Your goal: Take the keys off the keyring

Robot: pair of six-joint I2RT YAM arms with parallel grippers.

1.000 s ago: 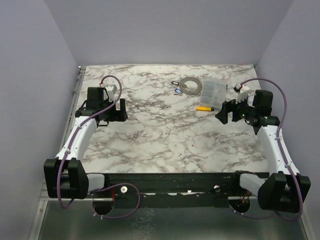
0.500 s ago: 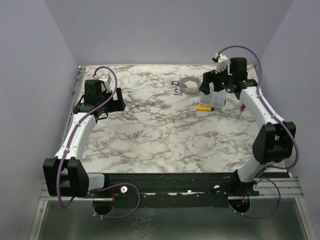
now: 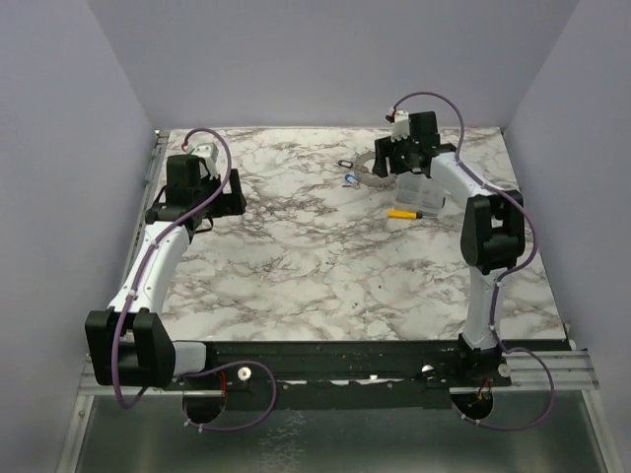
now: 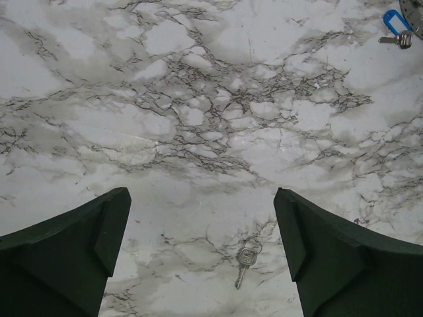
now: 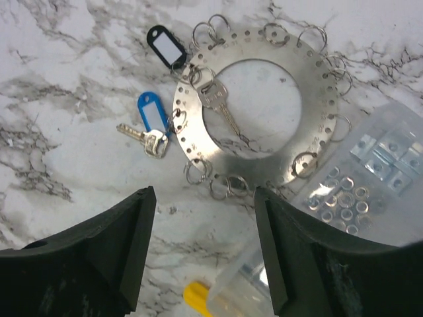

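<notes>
The keyring (image 5: 310, 142) is a flat grey metal disc with a wide hole and several small split rings round its rim; it also shows in the top view (image 3: 370, 175) at the far middle. A bare silver key (image 5: 218, 104) lies across its hole. A blue-tagged key (image 5: 151, 122) and a black tag (image 5: 166, 45) lie at its left edge. My right gripper (image 5: 205, 198) is open, hovering just above the ring's near edge, empty. My left gripper (image 4: 201, 211) is open and empty over a single silver key (image 4: 246, 260) on the marble at the left.
A clear plastic compartment box (image 5: 370, 185) with small nuts and washers lies right of the ring, partly under my right gripper. A yellow-handled tool (image 3: 402, 213) lies just in front of it. The walls stand close behind the table's far edge.
My right arm has swung from the right side to the far middle and now hangs over the keyring. My left arm has shifted only slightly.
</notes>
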